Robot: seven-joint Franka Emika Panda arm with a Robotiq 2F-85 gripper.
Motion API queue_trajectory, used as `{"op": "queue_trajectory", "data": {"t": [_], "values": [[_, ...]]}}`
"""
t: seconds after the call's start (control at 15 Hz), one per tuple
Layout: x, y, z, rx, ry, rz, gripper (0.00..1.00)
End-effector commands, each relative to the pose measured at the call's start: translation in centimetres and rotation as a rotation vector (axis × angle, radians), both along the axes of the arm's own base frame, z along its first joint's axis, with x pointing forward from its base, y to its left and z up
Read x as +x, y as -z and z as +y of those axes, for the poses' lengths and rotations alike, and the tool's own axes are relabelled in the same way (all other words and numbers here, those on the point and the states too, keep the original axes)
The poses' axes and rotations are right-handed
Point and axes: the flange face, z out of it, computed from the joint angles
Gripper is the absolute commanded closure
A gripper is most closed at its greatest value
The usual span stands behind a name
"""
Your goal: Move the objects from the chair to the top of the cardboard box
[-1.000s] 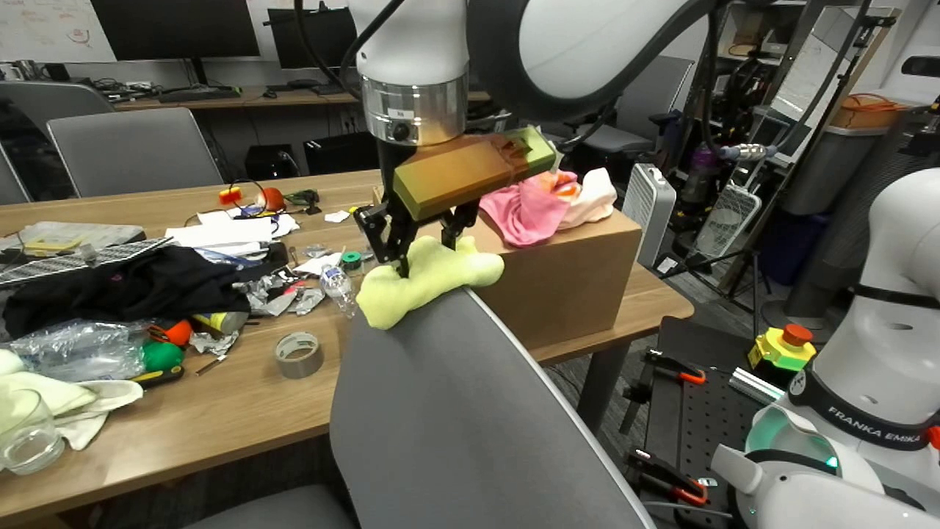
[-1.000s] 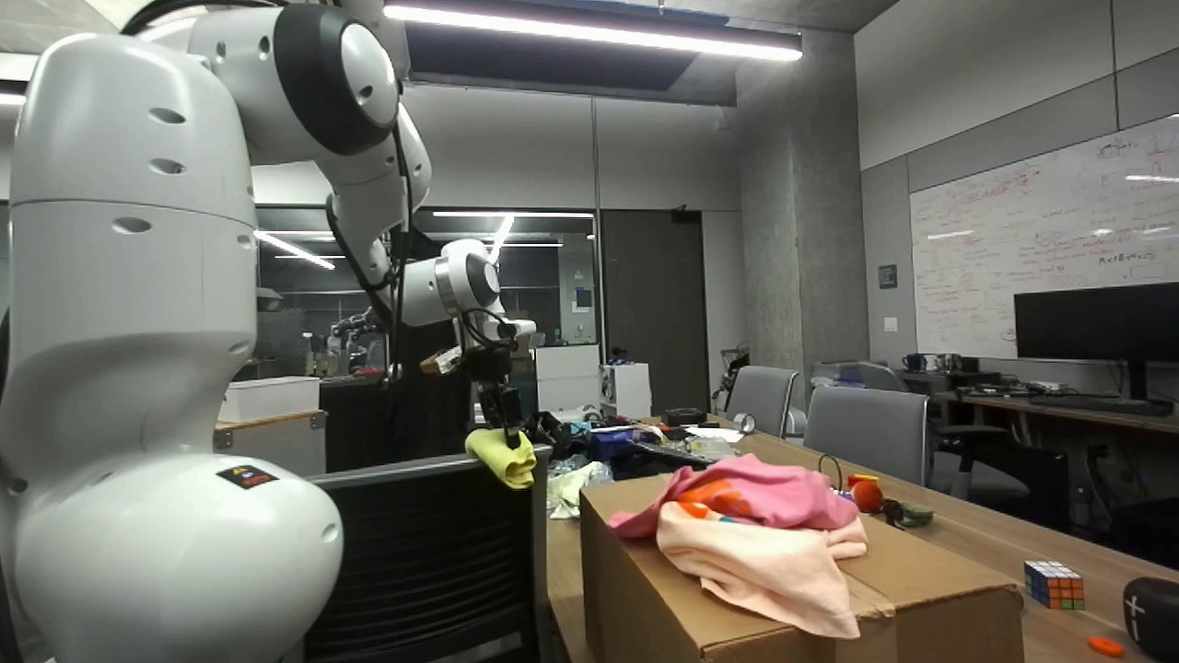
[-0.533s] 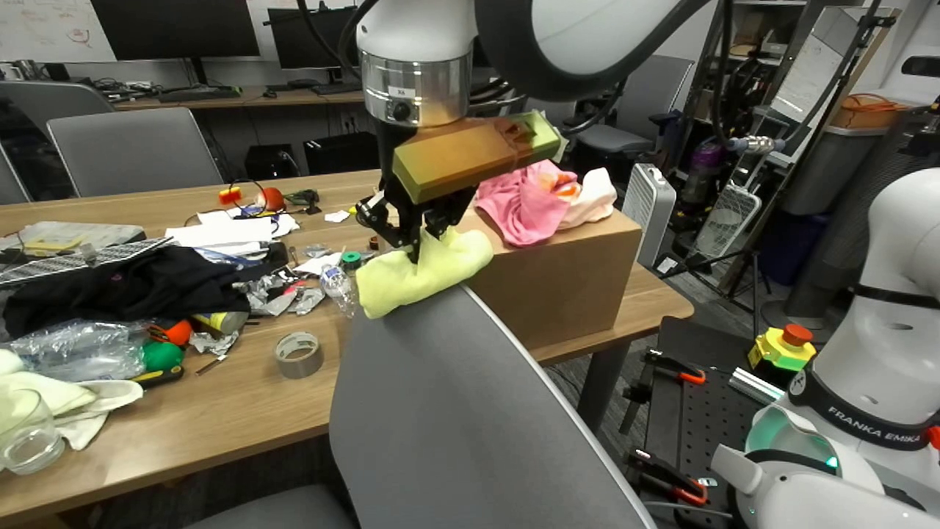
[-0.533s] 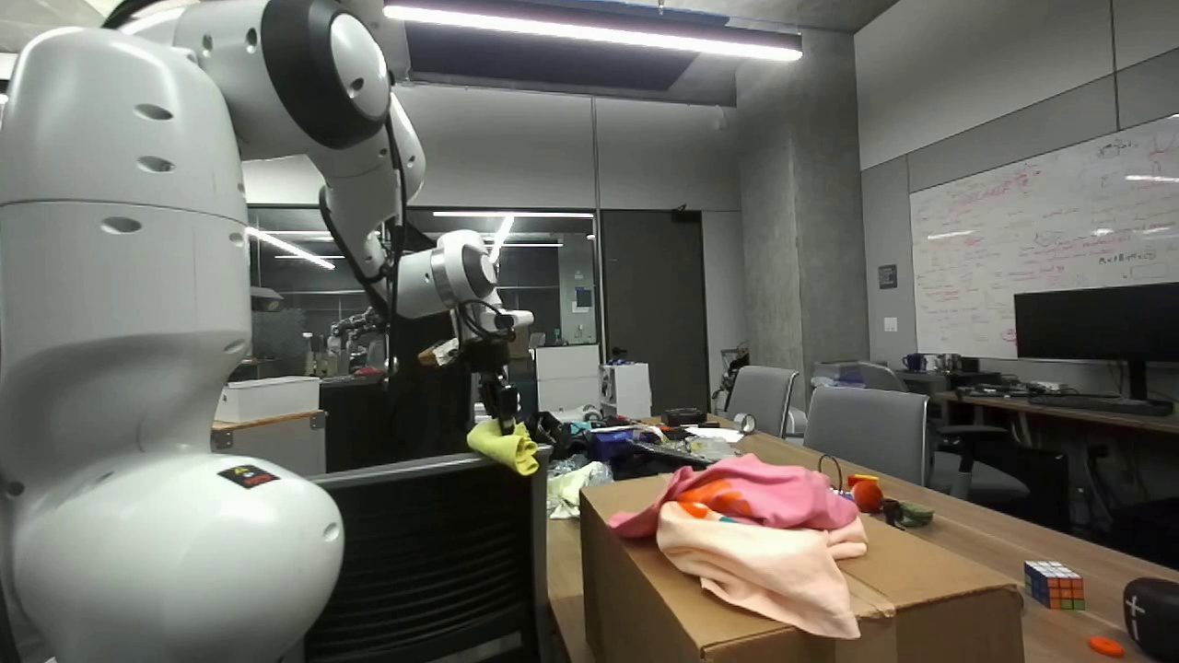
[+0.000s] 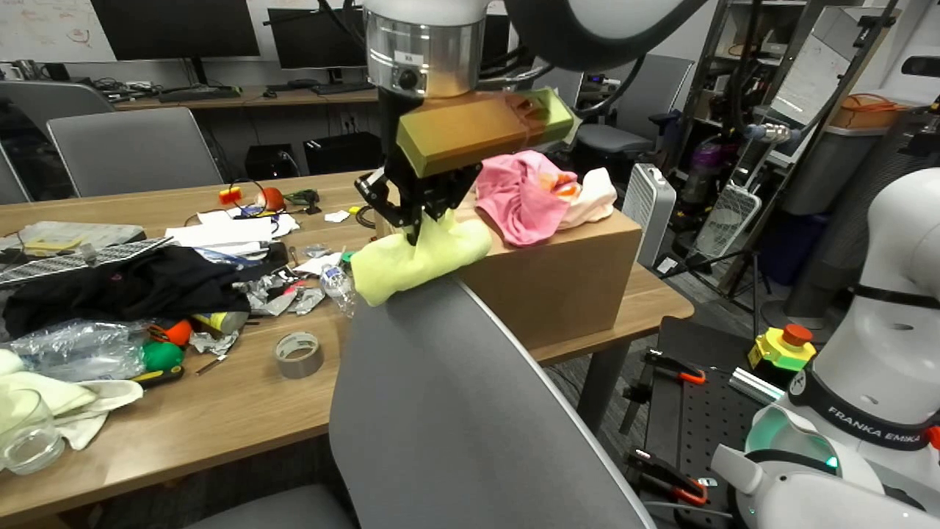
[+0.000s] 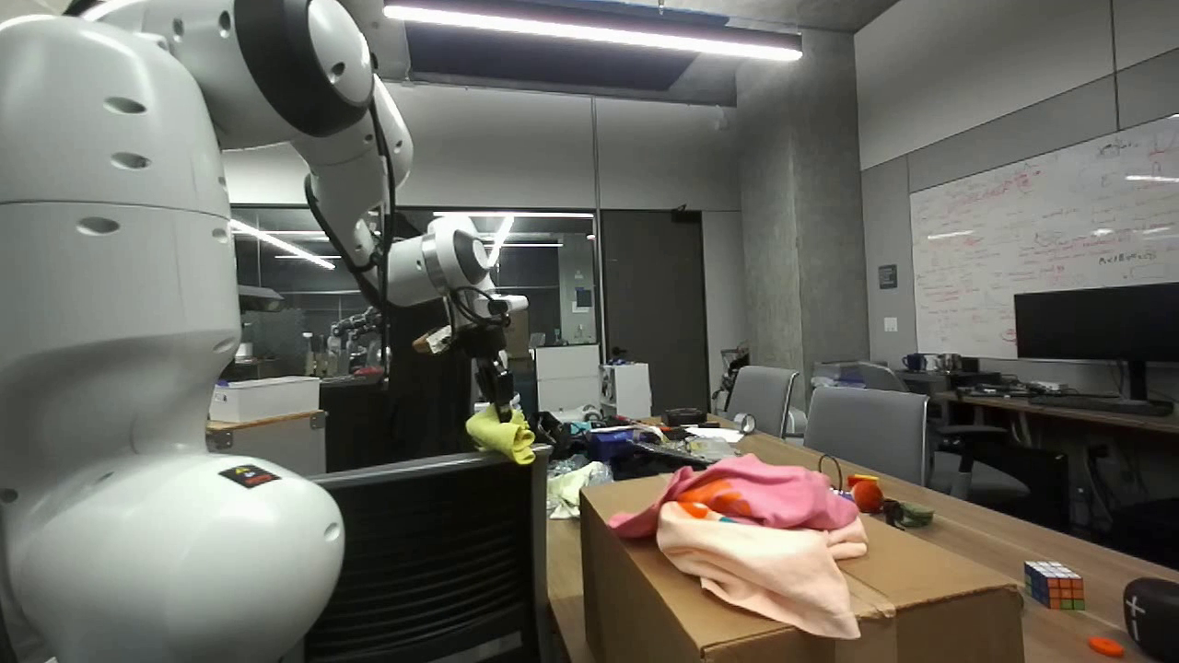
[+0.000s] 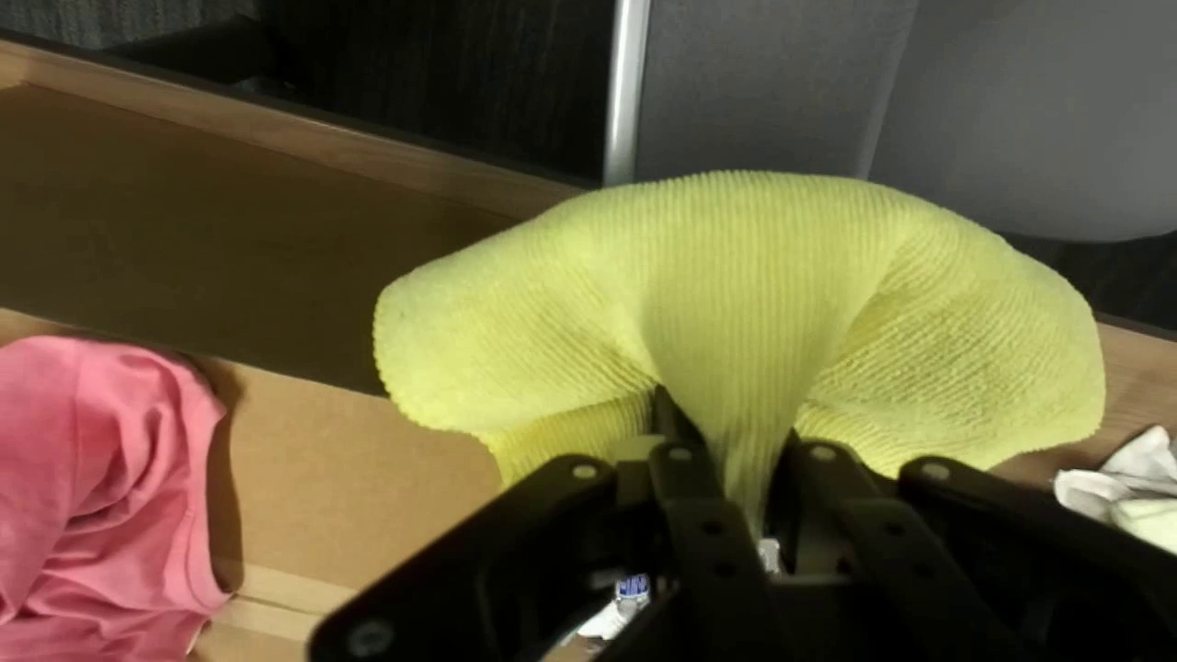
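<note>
1. 1 pair of jaws, pinching 1 ribbed yellow-green cloth [image 7: 749, 257] that droops to both sides of them.
2. 1 grey office chair [image 5: 455, 397] directly below the jaws; whether the yellow-green cloth touches it, I cannot tell.
3. 1 cardboard box [image 5: 558, 294] near the jaws, on 1 desk [image 5: 220, 411], carrying 1 pink cloth [image 6: 769, 494] and 1 peach cloth [image 6: 764, 566].
4. 1 tape roll [image 5: 299, 367] lower than the jaws; 1 Rubik's cube [image 6: 1055, 586] well apart from them.

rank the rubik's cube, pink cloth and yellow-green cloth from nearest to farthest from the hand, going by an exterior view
In an exterior view:
1. Yellow-green cloth: pinched in the hand.
2. Pink cloth: atop the cardboard box, to picture right of the hand.
3. Rubik's cube: on the table, past the box, farther to picture right.
</note>
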Motion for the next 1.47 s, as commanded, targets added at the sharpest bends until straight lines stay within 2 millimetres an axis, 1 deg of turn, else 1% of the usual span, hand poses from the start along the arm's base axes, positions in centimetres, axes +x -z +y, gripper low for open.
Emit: {"op": "queue_trajectory", "data": {"t": [0.0, 0.07, 0.27, 0.4, 0.53, 0.67, 0.8, 1.07, 1.33, 1.4], "values": [[-1.8, -4.9, -0.7, 0.009, 0.034, -0.112, 0.95], [-2.1, -6.0, -1.0, 0.016, 0.044, -0.132, 0.95], [-2.5, -8.4, -2.0, 0.030, 0.072, -0.175, 0.95], [-2.4, -9.3, -2.9, 0.032, 0.091, -0.189, 0.95], [-2.0, -9.8, -4.2, 0.034, 0.123, -0.194, 0.95], [-1.3, -10.4, -6.3, 0.038, 0.177, -0.193, 0.95], [-0.5, -10.9, -9.0, 0.044, 0.245, -0.190, 0.95], [0.2, -12.4, -15.4, 0.068, 0.402, -0.191, 0.95], [-0.2, -14.1, -22.0, 0.104, 0.616, -0.211, 0.95], [-0.3, -14.3, -23.2, 0.115, 0.668, -0.213, 0.95]]}}
